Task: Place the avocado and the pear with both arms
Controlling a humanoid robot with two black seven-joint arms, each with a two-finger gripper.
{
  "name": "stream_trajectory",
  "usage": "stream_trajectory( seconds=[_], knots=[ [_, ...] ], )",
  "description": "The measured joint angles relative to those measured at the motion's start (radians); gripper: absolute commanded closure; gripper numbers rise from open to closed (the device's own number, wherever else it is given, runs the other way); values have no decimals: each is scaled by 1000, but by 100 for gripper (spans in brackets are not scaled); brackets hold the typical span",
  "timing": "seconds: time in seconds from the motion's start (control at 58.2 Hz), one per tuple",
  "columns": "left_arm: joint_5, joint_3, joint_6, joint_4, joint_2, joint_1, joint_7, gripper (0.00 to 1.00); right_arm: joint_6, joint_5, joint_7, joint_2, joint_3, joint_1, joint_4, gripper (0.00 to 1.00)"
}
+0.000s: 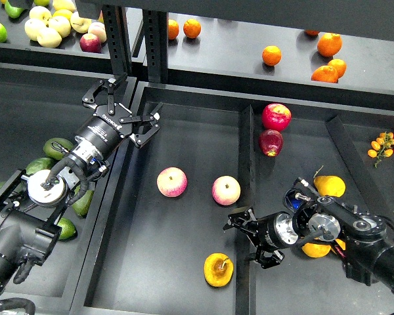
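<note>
The pear point(218, 270), yellow-orange with a dark brown blotch, lies at the front of the middle tray point(184, 131). My right gripper point(241, 240) is open and empty over the divider between the middle and right trays. It is just right of the pear and slightly above it, not touching. A bright green fruit point(67, 228), likely the avocado, lies in the left tray, partly hidden by my left arm. My left gripper point(141, 92) is open and empty at the middle tray's back left corner, far from that fruit.
Two pink apples point(172, 182) point(226, 190) lie mid-tray. Two red apples point(276, 116) and yellow-orange fruits point(329, 186) are in the right tray. Dark olive avocados point(56, 146) sit in the left tray. Oranges point(329, 44) and pale apples point(49, 29) are on the back shelf.
</note>
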Motion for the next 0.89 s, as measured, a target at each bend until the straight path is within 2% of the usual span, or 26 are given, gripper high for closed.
stream_trajectory(
  seconds=[0.498, 0.894],
  knots=[
    [1, 5, -2, 12, 0, -6, 5, 1, 0, 41, 0, 11, 12, 33, -41, 1],
    [1, 2, -4, 19, 0, -6, 3, 1, 0, 342, 0, 4, 18, 110, -2, 0]
  ],
)
